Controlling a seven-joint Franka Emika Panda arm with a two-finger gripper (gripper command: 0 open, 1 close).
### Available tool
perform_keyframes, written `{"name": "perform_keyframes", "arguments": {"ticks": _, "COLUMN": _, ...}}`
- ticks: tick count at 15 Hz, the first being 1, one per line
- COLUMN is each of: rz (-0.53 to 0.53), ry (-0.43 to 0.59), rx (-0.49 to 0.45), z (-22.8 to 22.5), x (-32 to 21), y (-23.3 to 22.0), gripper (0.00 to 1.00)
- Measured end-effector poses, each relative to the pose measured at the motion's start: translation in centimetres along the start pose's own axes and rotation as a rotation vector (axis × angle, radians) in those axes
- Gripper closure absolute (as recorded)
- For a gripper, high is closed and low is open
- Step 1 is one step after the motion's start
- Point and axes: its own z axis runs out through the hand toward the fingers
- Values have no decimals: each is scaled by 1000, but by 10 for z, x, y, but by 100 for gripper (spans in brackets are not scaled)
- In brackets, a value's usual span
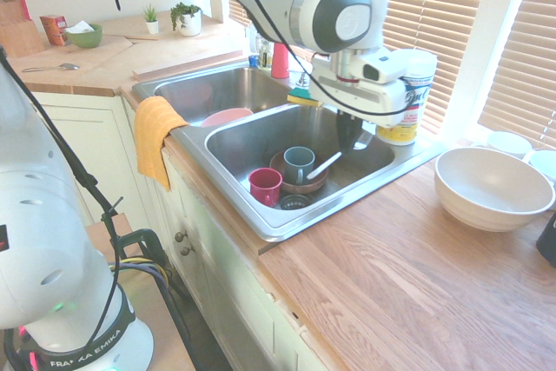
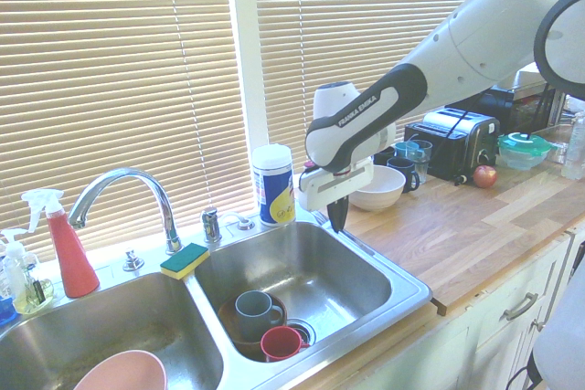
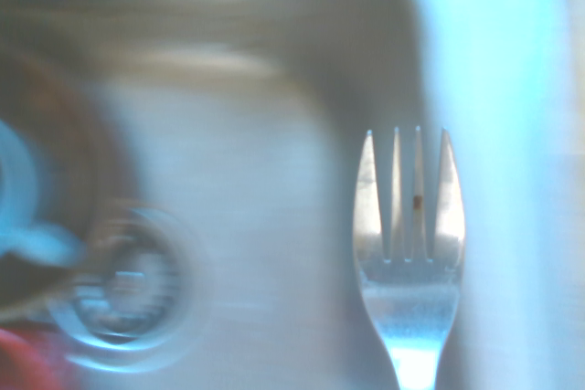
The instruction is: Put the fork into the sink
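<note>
- Your claw (image 1: pixel 349 141) is shut tight on the fork (image 3: pixel 409 226), and it points straight down over the near basin of the sink (image 1: pixel 261 219)
- You can see the fork best in the wrist view, where its four tines stick out in front of the camera; in the first outside view a thin silver bit pokes out from under the claw toward the mugs
- The fork is up in the air, above the steel floor of the basin, not lying in it yet
- Down below sit a grey-blue mug (image 1: pixel 298 163) on a brown plate (image 1: pixel 300 182), a red cup (image 1: pixel 265 186) just beside them, and the drain (image 1: pixel 294 202)
- The claw hangs nearer the back wall of the basin, close to the yellow wipes tub (image 1: pixel 408 97), so I think the fork would land on bare steel and miss the cups
- The big white bowl (image 1: pixel 491 187) rests on the tabletop, well apart from the sink, so it is not in your way
- I think your next move is to go a little lower and then let go, so the fork does not bang or bounce
</note>
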Motion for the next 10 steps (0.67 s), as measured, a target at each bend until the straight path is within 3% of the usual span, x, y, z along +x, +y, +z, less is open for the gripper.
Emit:
{"name": "perform_keyframes", "arguments": {"ticks": 5, "rz": 24, "ry": 15, "rx": 13, "z": 55, "x": -52, "y": -62, "gripper": 100}}
{"name": "perform_keyframes", "arguments": {"ticks": 10, "rz": 49, "ry": -3, "rx": 34, "z": 118, "x": -61, "y": -77, "gripper": 100}}
